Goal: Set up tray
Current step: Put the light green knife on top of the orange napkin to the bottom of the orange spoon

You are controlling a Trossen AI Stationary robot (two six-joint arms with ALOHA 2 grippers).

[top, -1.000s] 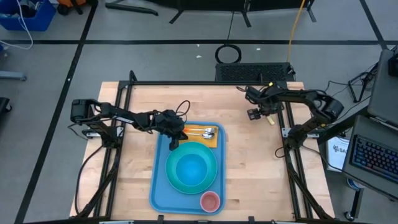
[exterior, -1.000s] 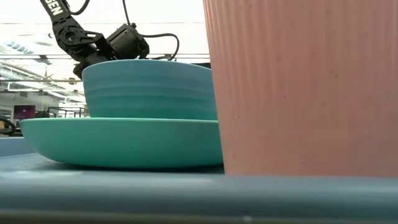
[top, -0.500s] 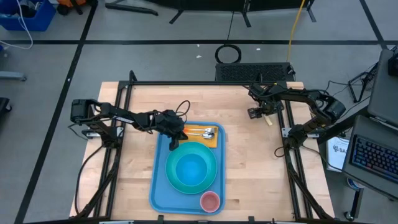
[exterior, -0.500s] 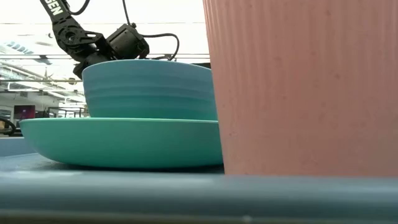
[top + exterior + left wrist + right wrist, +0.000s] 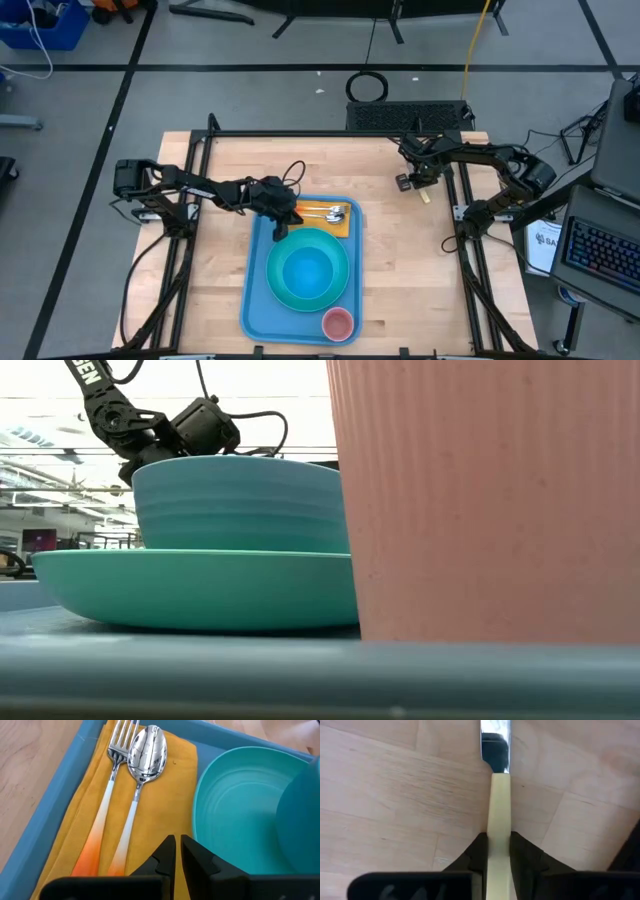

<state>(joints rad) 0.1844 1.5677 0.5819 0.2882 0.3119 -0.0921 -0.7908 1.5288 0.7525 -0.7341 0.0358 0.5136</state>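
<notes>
I see the smooth light-blue tray (image 5: 256,300) in the middle of the wooden table (image 5: 400,260); my left gripper (image 5: 177,847) hangs over its soft yellow napkin (image 5: 165,795), fingers pinched together, holding nothing; my right gripper (image 5: 495,851) squeezes a knife (image 5: 498,805) with a cream handle, out near the table's right edge.

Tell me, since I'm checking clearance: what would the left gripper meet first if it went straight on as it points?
Probably the orange napkin beside the spoon; the left gripper, shut, hangs just above it, though height is unclear.
</notes>
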